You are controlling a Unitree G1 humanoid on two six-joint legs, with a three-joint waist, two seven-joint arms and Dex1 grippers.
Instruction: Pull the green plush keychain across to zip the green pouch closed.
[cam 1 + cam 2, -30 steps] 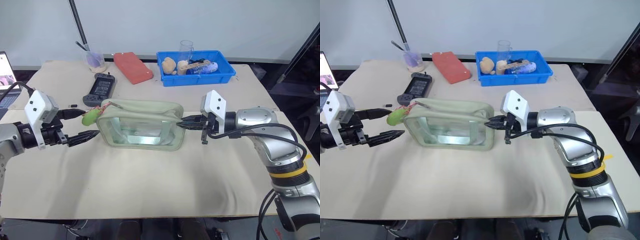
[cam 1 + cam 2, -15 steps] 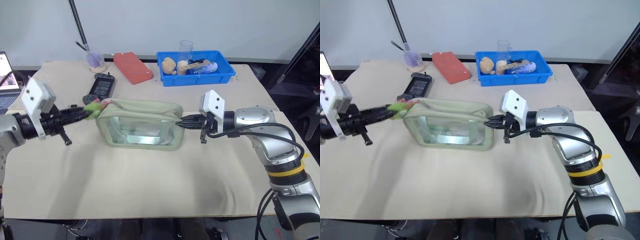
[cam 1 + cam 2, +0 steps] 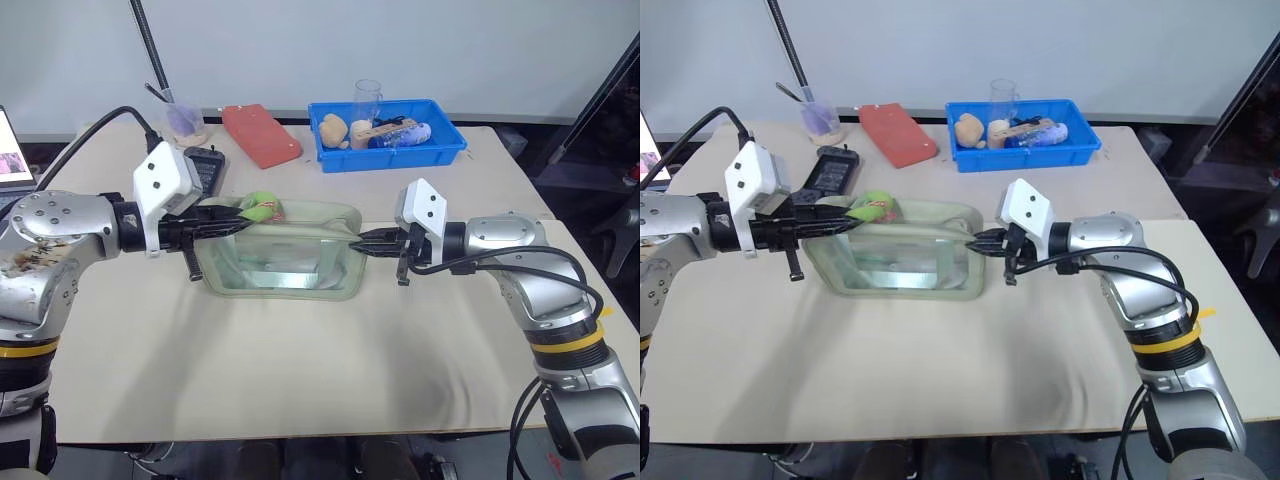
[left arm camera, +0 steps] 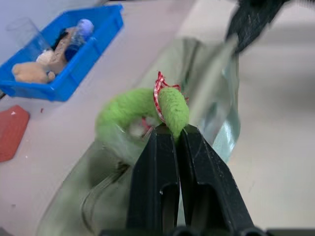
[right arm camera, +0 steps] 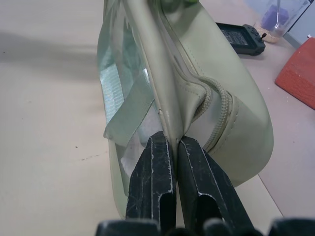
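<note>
Nearest us, at frame centre, the green pouch point(image 3: 280, 250) stood on the beige table point(image 3: 300, 370) with both arms reaching in from the sides. Our right gripper point(image 3: 366, 243) had its fingers pinched shut on the pouch's right end seam, bracing it. Our left gripper point(image 3: 232, 222), left of centre, was clamped tight on the green plush keychain point(image 3: 262, 207), which sat above the pouch's top at its left part, on its red cord point(image 4: 157, 96). We judged the zip mostly unclosed. The plush is soft, so it could squeeze out of the fingers under pull, or the cord could strain; a weak brace could let the pouch drag. Farther back sat the blue bin point(image 3: 390, 135) and a red block point(image 3: 262, 133).
</note>
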